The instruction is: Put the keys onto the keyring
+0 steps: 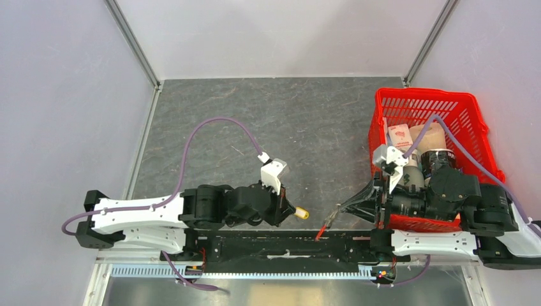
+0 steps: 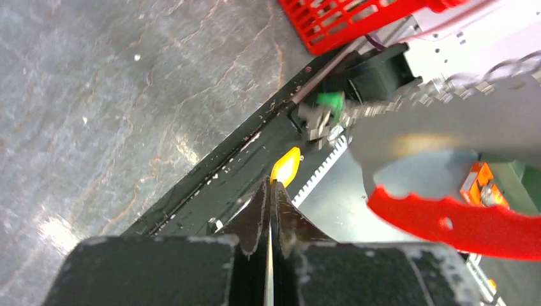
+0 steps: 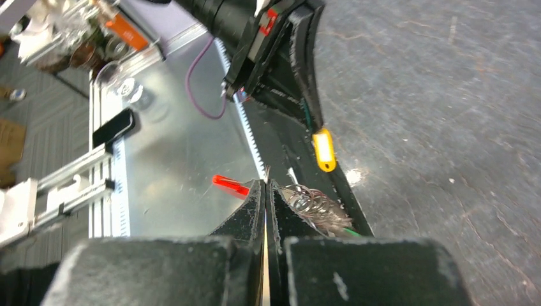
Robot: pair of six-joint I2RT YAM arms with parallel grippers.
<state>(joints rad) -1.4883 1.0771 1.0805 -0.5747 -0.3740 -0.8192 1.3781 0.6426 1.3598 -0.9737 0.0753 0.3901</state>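
Grey slate-patterned tabletop (image 1: 268, 115) lies beneath both arms, which face each other over its near edge. We judge threading is in hand. Our left gripper (image 2: 271, 191) is clamped on the small yellow-tagged key (image 2: 286, 167), and our right gripper (image 3: 265, 188) pinches the thin metal keyring (image 3: 312, 204) with its red oval fob (image 3: 229, 185). Key and ring are near but apart. Next we must guide the key's eye onto the ring's split.
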